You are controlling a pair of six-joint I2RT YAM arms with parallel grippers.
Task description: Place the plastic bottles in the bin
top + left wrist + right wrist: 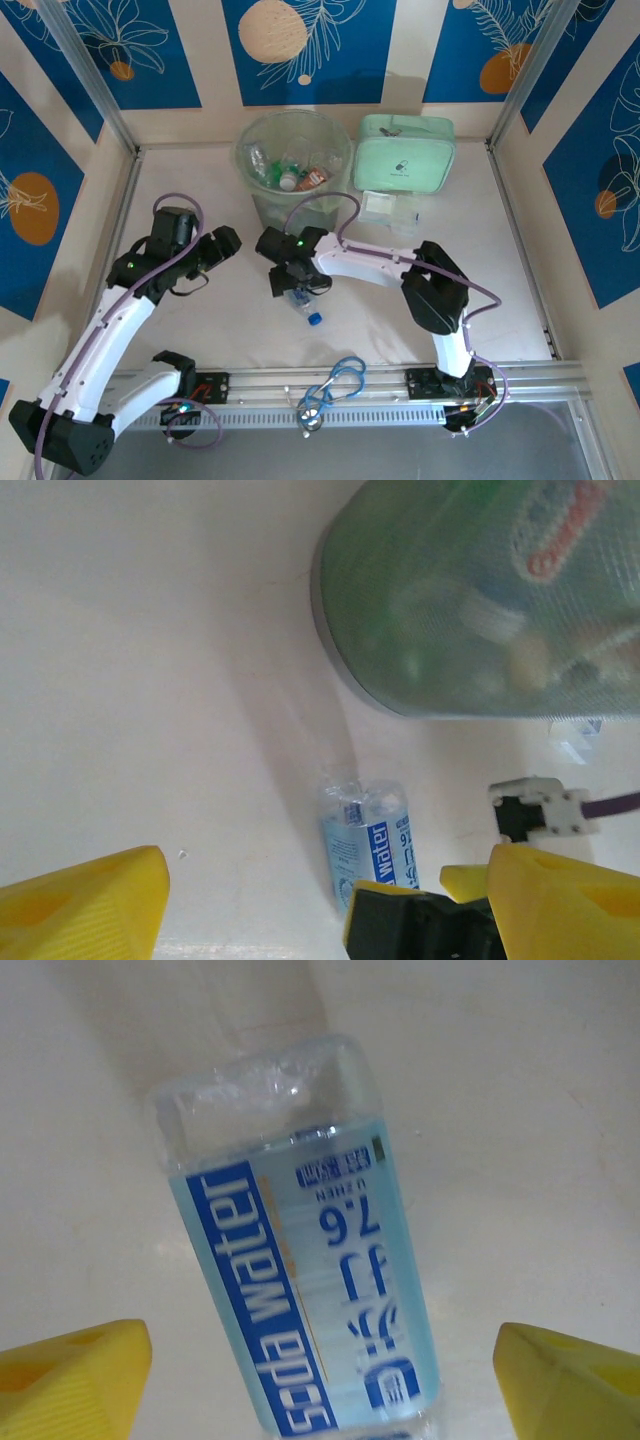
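A small clear plastic bottle with a light-blue label (300, 1290) lies on its side on the white table (220, 330), apart from the bin, on its near side. The label reads "soda water" in white letters. Its blue cap points to the near edge. The tall round translucent pale-green plastic bin (268, 208) stands upright, holding several clear and green bottles (290, 170), one red-labelled.
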